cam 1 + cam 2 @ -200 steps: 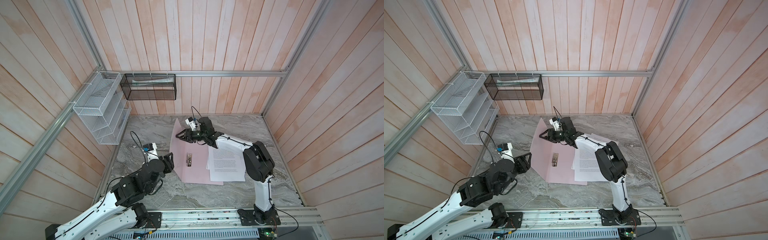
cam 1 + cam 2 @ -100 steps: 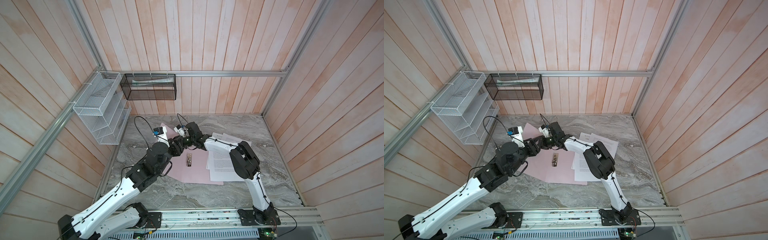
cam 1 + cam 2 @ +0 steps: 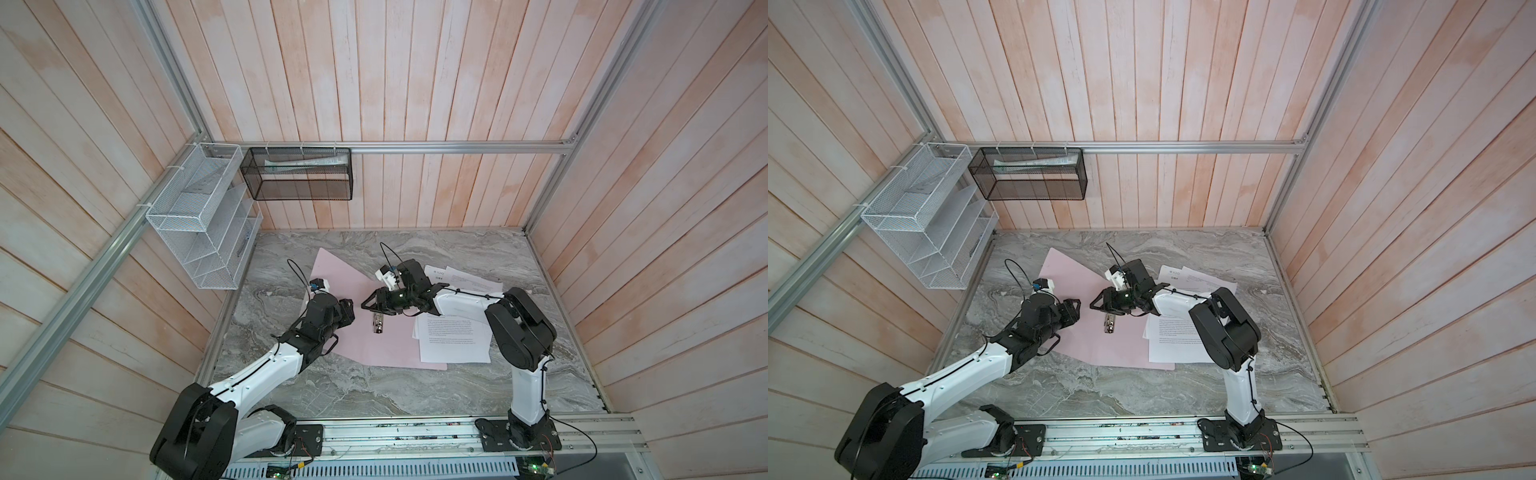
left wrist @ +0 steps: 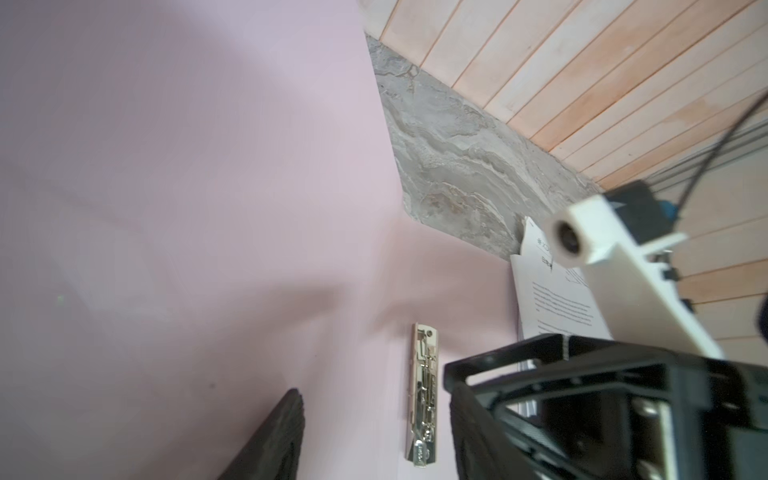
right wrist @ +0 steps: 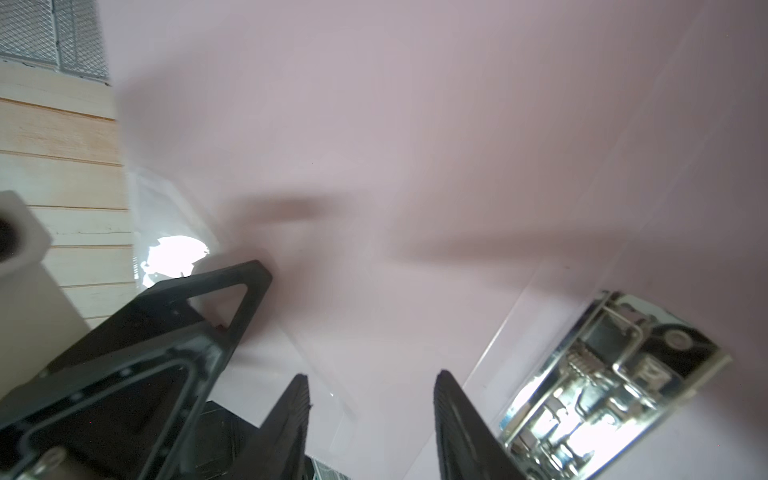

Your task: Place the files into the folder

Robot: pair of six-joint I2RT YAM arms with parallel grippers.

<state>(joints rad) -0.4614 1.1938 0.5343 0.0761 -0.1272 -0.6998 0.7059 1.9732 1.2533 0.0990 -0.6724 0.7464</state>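
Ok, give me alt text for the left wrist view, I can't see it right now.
An open pink folder fills most of the frame, its silver clip seen between the parted black fingers. Printed white sheets sit at its edge behind the right arm's white wrist camera, with marble table and wooden wall beyond.

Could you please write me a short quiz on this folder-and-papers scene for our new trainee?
1. True or false: the pink folder is closed.
2. What lies on the folder's inner spine? A) a metal clip B) a pen C) a stapler
3. Fill in: the files lie on the ___ arm's side of the clip.
Key: 1 false, it lies open on the table; 2 A; 3 right.
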